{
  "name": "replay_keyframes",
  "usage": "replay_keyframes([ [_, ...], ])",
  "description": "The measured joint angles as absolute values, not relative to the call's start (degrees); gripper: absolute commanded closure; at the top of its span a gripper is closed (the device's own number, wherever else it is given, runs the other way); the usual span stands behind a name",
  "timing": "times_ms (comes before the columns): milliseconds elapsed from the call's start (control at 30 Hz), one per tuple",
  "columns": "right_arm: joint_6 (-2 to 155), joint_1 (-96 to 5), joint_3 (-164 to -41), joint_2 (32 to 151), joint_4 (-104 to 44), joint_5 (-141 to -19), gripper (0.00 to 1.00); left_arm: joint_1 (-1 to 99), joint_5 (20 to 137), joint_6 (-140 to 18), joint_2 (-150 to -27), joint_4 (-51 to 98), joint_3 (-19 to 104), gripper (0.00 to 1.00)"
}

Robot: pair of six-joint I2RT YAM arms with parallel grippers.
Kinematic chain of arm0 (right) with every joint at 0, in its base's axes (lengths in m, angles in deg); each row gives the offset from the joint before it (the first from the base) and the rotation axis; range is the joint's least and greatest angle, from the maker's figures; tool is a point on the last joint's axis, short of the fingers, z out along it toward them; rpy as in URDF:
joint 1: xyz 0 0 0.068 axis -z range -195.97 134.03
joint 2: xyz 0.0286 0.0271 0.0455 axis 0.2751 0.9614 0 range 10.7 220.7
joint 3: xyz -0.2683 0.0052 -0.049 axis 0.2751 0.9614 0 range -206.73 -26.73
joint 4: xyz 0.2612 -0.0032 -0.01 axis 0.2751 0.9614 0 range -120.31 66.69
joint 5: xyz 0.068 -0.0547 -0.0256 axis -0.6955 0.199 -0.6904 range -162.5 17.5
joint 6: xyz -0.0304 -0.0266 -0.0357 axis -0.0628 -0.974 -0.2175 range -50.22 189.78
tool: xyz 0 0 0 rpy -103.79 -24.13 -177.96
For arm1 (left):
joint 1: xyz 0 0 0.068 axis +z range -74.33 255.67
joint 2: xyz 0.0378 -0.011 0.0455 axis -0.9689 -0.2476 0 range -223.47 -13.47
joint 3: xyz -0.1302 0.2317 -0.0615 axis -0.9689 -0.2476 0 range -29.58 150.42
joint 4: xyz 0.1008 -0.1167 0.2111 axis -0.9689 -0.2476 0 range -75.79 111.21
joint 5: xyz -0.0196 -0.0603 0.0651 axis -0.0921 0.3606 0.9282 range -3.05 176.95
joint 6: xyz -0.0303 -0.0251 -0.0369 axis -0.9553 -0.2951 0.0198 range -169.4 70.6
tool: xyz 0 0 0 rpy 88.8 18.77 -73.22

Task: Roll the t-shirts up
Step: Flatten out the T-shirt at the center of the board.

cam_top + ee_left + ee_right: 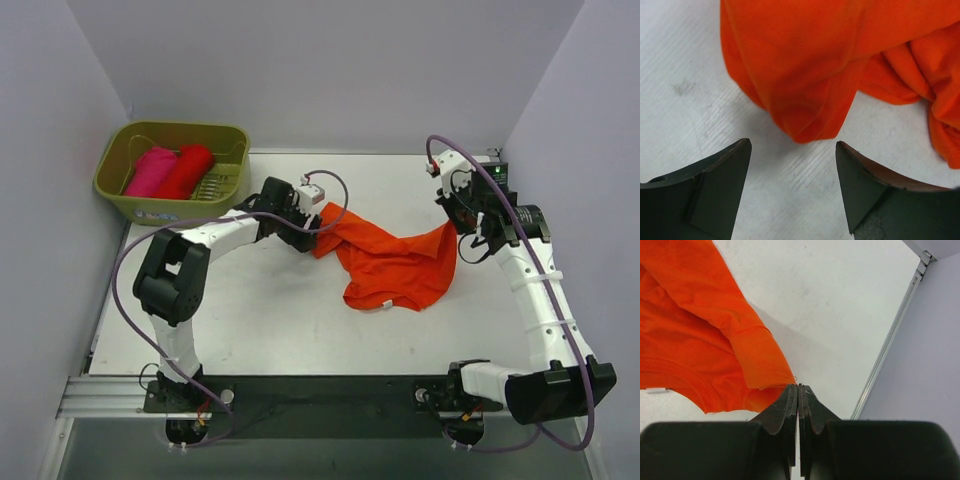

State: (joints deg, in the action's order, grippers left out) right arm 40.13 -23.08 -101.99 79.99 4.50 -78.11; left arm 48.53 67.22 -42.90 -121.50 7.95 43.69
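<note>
The right gripper (pixel 798 386) is pinching only the very corner of the crumpled bright orange cloth t-shirt (pixel 395 268), so any pull is risking a slip. The left gripper (pixel 793 142) is hovering spread open.

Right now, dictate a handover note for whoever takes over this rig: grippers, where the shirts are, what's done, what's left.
Left gripper: open, a corner of the orange t-shirt just ahead of its fingers, not gripped.
Right gripper: shut, pinching the opposite corner of that shirt.
The orange t-shirt lies crumpled and unrolled on the table.
The red t-shirt and pink t-shirt look rolled, side by side in the green basket.
Done: apparently two shirts. Left: spread and roll the orange one.
</note>
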Motion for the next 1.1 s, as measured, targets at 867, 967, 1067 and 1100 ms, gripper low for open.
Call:
replay_keyframes([
  [867,44.5,-17.1,-121.5,80.1,3.4,-79.0,1.0,56.4,59.8,-25.3,-96.1,-14.6,66.4,1.0],
  [967,44.9,-17.2,-122.8,75.9,4.3,-80.4,1.0,55.7,58.0,-22.3,-89.3,-19.5,67.0,1.0],
  [1067,45.5,-17.2,-123.8,71.2,5.2,-80.9,1.0,55.2,57.7,-19.7,-83.5,-22.1,65.9,1.0],
  [1100,45.7,-17.2,-124.4,69.8,5.3,-80.9,1.0,55.0,57.8,-18.7,-81.3,-21.7,64.6,1.0],
])
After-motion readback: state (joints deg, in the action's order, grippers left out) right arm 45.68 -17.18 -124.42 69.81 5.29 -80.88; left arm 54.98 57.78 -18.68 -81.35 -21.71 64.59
